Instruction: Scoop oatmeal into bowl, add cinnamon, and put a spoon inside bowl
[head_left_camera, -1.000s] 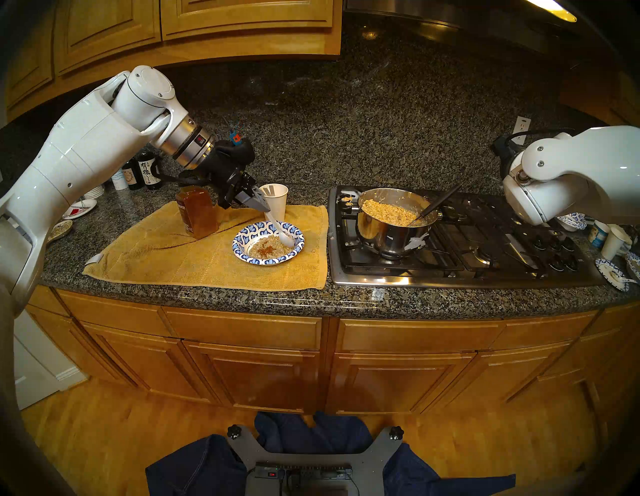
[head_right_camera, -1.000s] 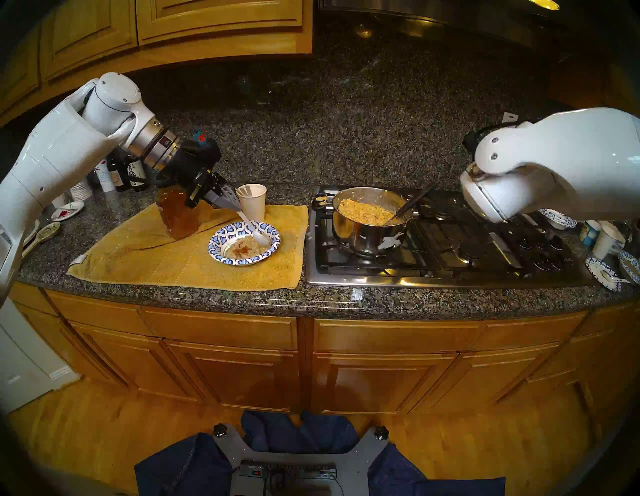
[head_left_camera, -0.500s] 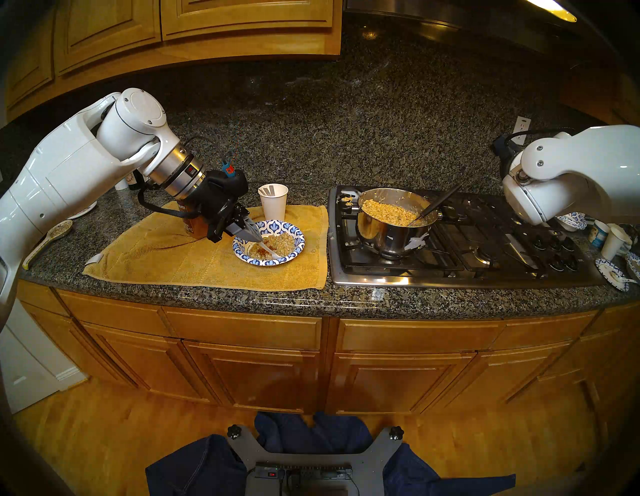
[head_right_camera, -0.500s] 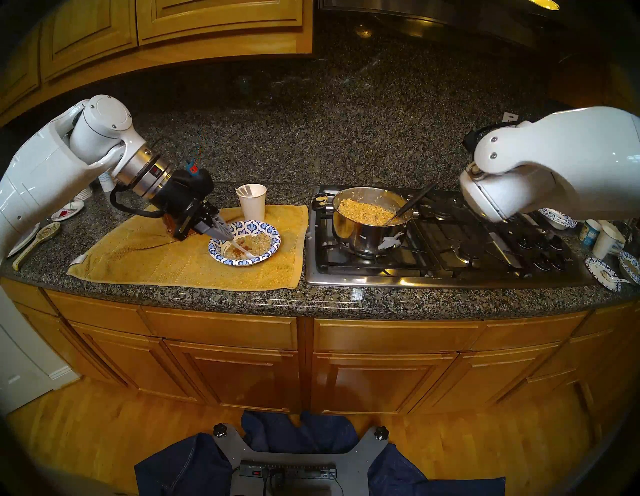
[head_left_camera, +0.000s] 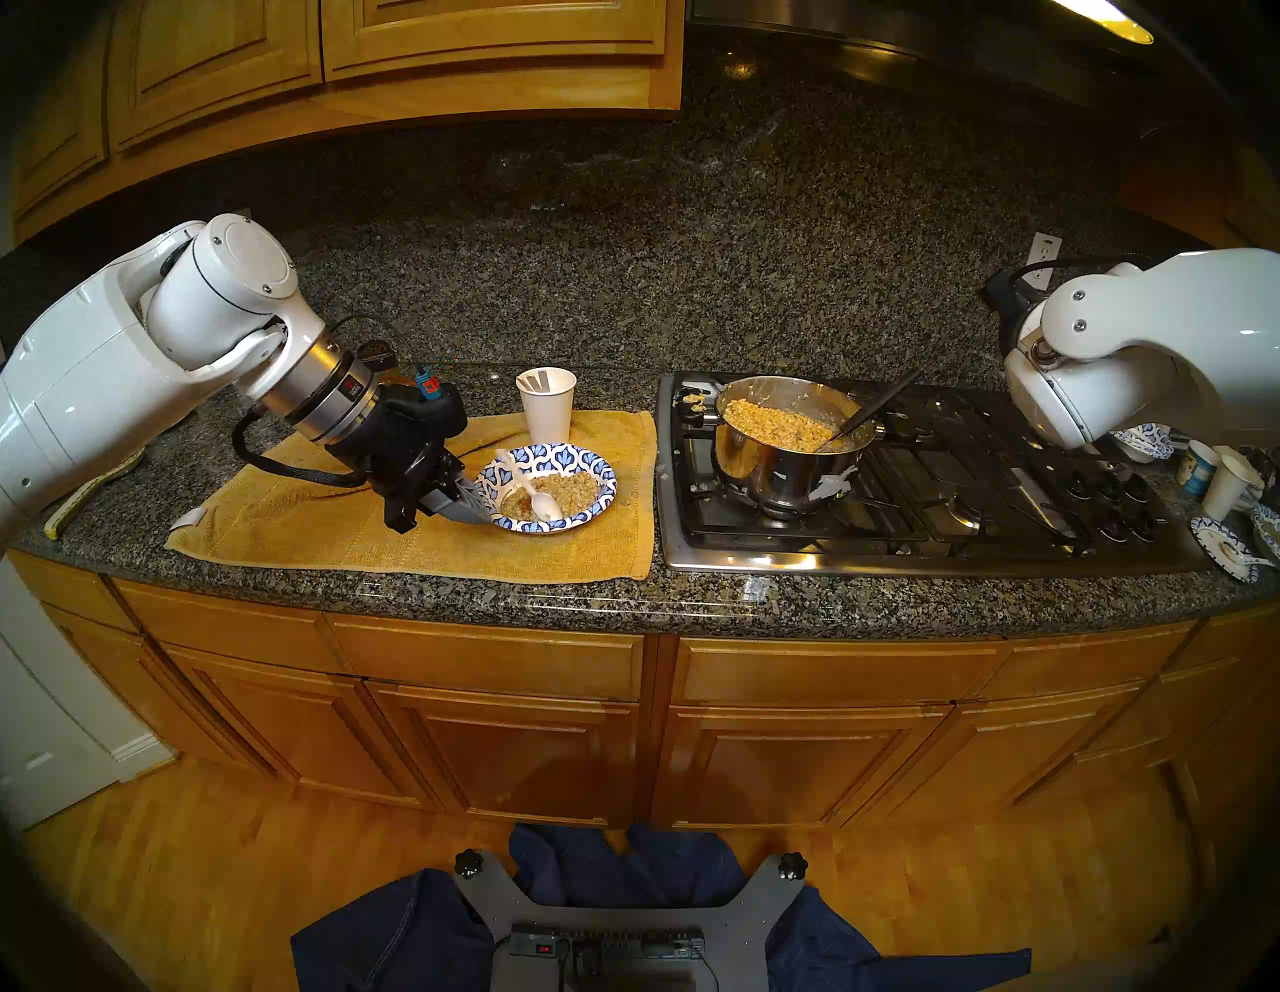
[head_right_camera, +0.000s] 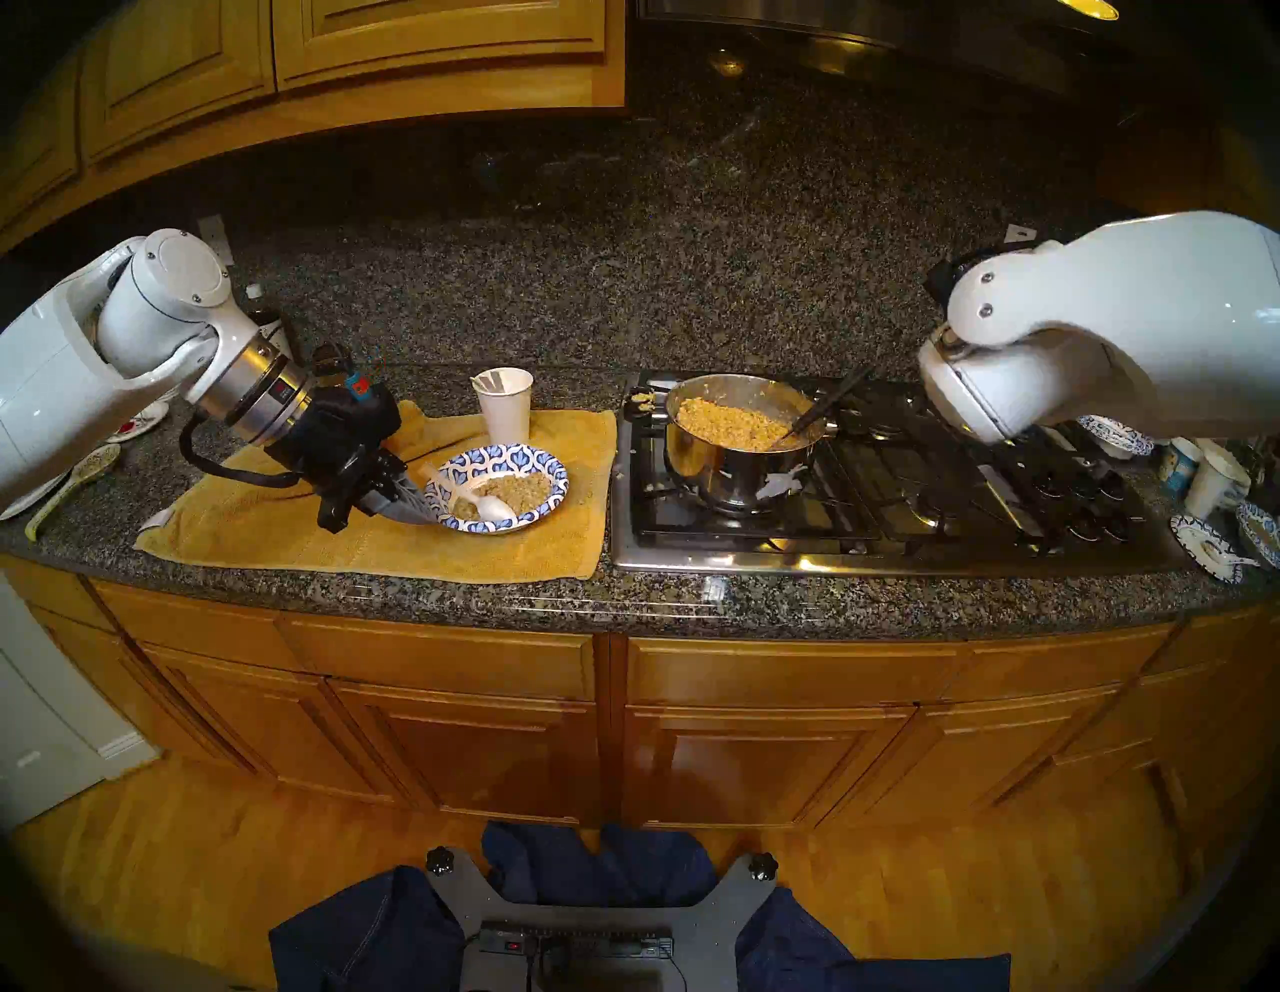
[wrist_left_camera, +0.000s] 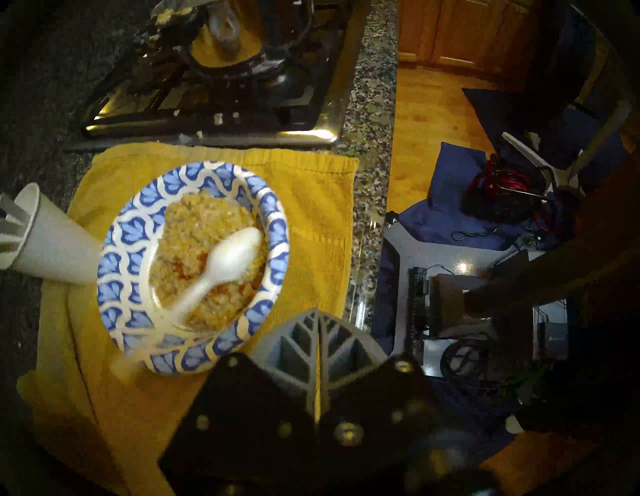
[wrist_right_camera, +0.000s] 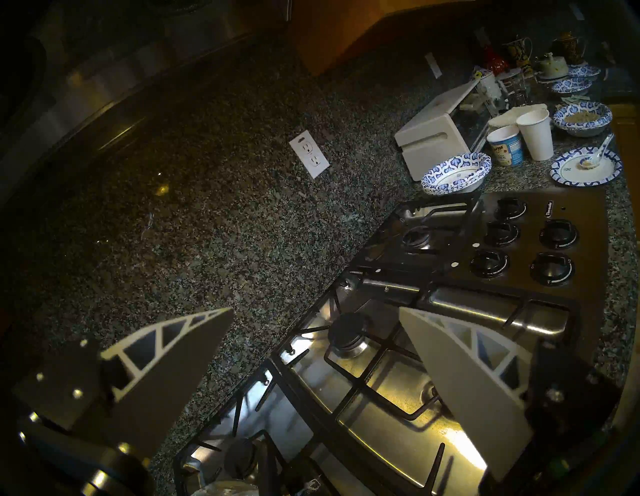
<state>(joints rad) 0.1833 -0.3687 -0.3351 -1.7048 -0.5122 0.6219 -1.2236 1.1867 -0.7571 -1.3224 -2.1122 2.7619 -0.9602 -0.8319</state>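
Looking at what's on the counter, biggest first: one yellow towel (head_left_camera: 388, 533) under the left gripper (head_left_camera: 478, 511), then one steel pot (head_left_camera: 783, 457) of oatmeal on the stove, way off to that gripper's right. One white paper cup (head_left_camera: 547, 409) stands beyond the gripper, with a few white handles poking out of it, can't count them properly.

One blue-and-white bowl (head_left_camera: 575, 512) sits right at the gripper's tips, pretty much touching its left rim. It holds one heap of oatmeal (wrist_left_camera: 204, 221) with reddish-brown cinnamon specks, and one white plastic spoon (wrist_left_camera: 232, 256) lying across it, handle blurry and pointing back toward the gripper.

The left gripper's two fingers are pressed together with nothing between them. The right gripper (wrist_right_camera: 315, 350) is spread wide and empty over the burners, well away from the bowl.
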